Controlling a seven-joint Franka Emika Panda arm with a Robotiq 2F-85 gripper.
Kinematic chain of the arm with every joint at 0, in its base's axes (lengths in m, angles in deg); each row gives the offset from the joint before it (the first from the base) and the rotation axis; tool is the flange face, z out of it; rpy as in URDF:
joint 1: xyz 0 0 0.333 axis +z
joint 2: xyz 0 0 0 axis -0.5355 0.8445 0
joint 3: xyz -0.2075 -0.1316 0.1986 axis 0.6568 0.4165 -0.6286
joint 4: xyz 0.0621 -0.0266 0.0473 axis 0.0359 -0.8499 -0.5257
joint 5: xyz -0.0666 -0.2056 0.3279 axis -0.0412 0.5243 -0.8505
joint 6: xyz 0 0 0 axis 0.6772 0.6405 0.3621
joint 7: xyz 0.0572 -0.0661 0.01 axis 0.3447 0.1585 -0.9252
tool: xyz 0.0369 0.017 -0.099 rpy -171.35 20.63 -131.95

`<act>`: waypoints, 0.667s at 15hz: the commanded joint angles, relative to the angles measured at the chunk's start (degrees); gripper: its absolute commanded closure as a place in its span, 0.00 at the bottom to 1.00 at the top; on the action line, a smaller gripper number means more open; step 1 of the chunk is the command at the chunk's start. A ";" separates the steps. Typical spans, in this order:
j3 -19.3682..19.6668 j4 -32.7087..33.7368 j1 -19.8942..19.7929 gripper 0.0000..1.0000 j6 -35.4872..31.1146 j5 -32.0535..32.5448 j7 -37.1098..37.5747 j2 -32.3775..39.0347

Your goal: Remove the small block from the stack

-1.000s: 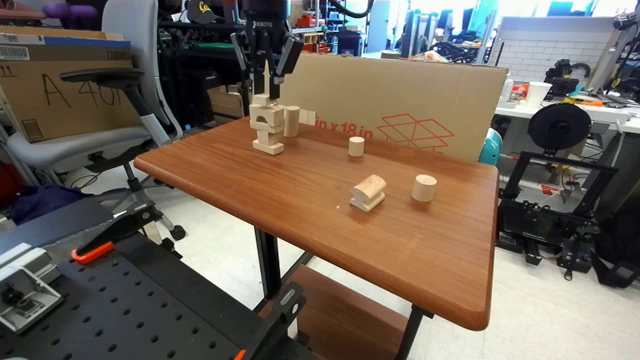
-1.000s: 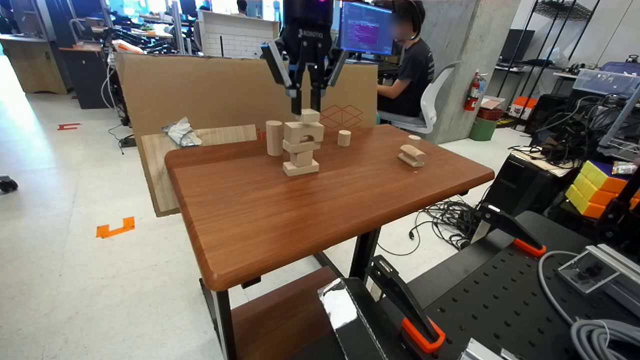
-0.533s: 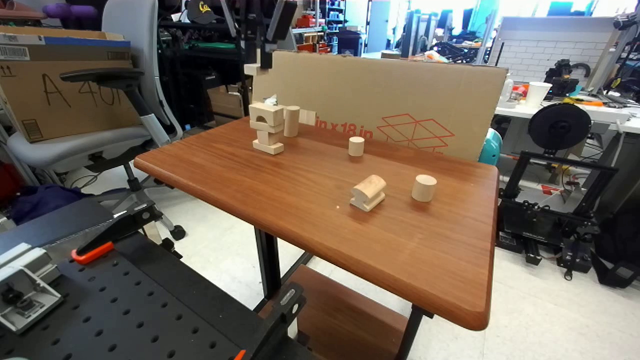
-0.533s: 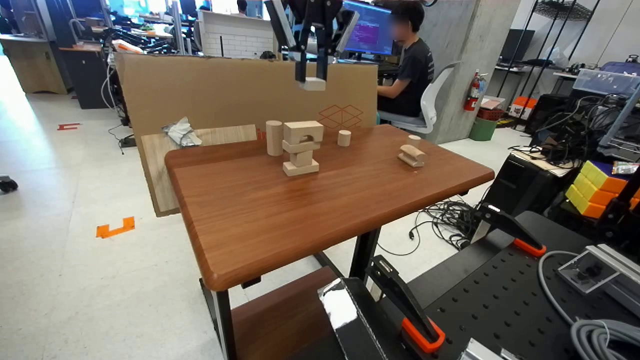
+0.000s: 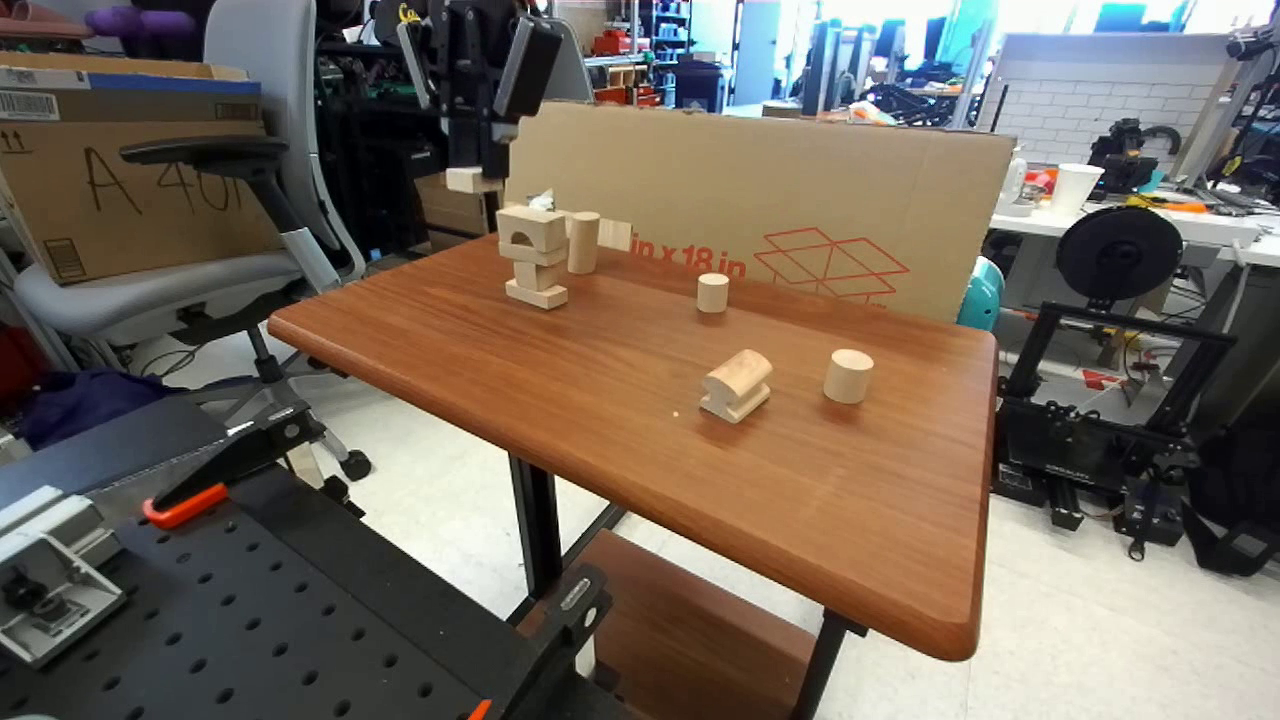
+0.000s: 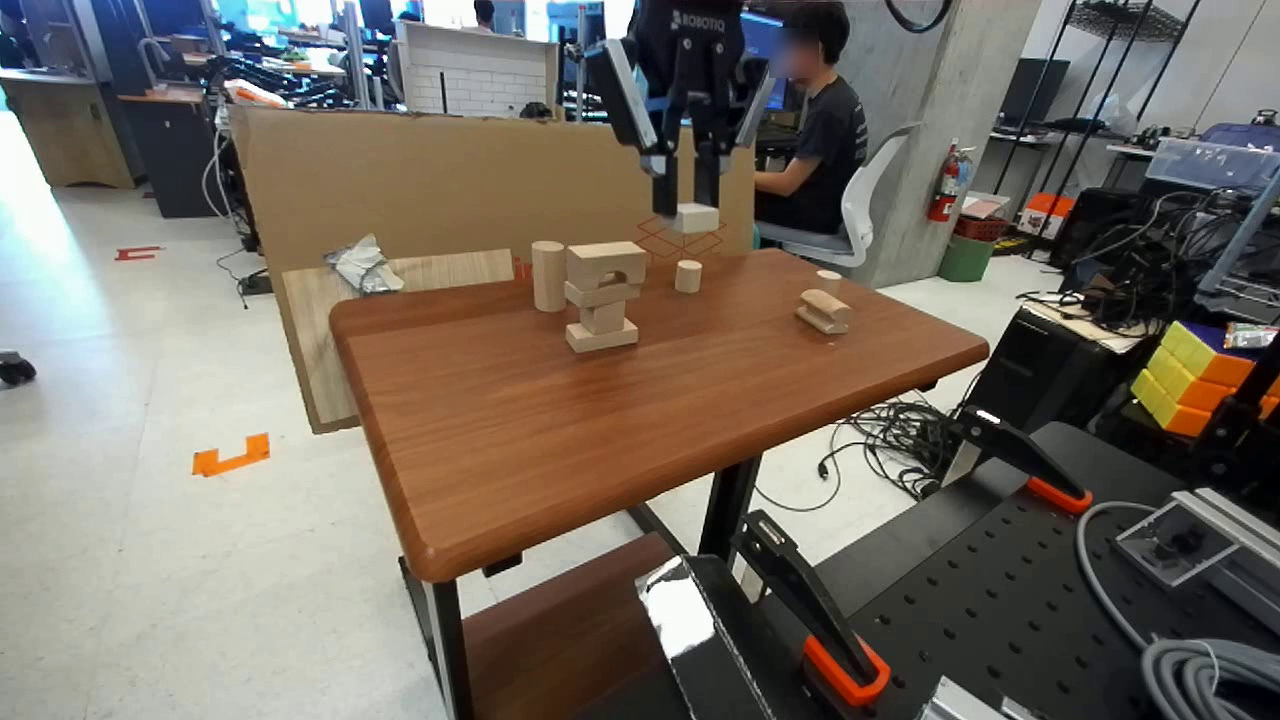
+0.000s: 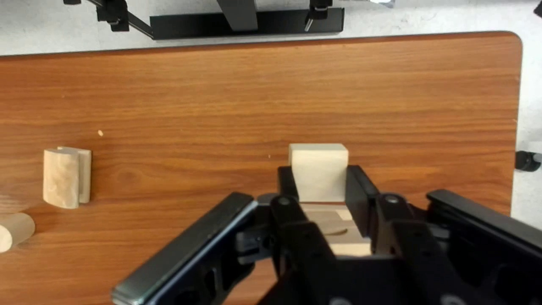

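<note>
The tool (image 7: 322, 180) pinches the small block (image 6: 697, 219) by opposite sides, rightly. We expect light, stiff wood; slipperiness is unclear here.

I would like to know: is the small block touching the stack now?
Apart. In an exterior view, the cardboard behind shows through the gap between the small block and the stack.

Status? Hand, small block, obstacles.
Hand shut on small block. Block off stack, held in air. Stack close by, likely main thing to avoid.
</note>
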 commanded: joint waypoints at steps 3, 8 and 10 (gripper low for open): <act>0.20 -1.17 1.71 0.92 -3.35 3.76 2.20 4.28; 1.97 1.00 5.98 0.92 -6.68 12.50 9.71 11.52; 2.97 1.97 7.75 0.92 -7.33 15.53 12.79 14.26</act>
